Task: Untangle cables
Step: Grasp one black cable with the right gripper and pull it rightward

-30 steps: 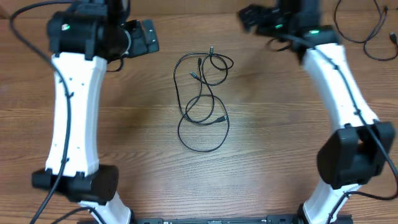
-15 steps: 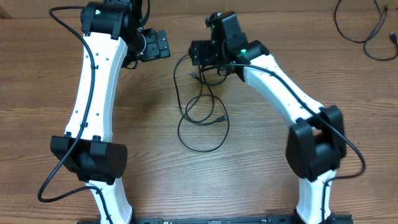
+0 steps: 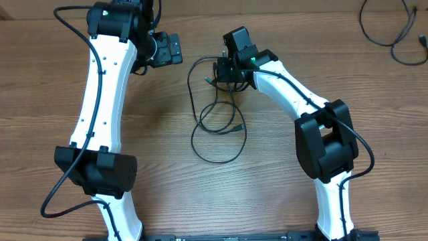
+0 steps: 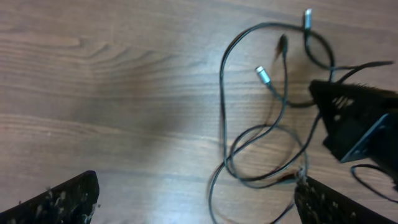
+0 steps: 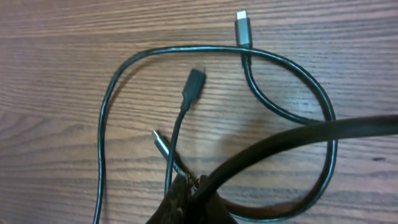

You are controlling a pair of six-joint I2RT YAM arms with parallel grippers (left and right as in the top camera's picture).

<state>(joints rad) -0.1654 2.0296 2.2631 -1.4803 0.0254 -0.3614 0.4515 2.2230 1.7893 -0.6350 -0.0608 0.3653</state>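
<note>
- Mid-table, toward the far edge: the cables (image 3: 217,117) lie in one tangle of thin black loops. The large loop is nearest the robot, with smaller crossed loops beyond it.
- Three ends lie free at the far side, seen from the right wrist: a silver-tipped plug (image 5: 244,28), a black plug (image 5: 196,78), and a third plug (image 5: 160,142) close by the fingers.
- Right gripper (image 3: 224,70) sits on the tangle's far part with its jaws pressed together. The third plug's strand runs straight into the fingertips, so I judge it pinched. The contact itself is lost at the frame edge.
- Left gripper (image 3: 170,48) hangs near the tangle's far-left side, jaws spread wide, nothing between them.
- Wooden table (image 3: 281,201) underneath. More black cord (image 3: 388,30) lies at the far right corner, well apart.
- Step in hand, as I judge it: the first grab of one strand.
- Next move calls for drawing that strand slowly away from the loops. If the whole knot drags along, the left gripper should pin the rest.
</note>
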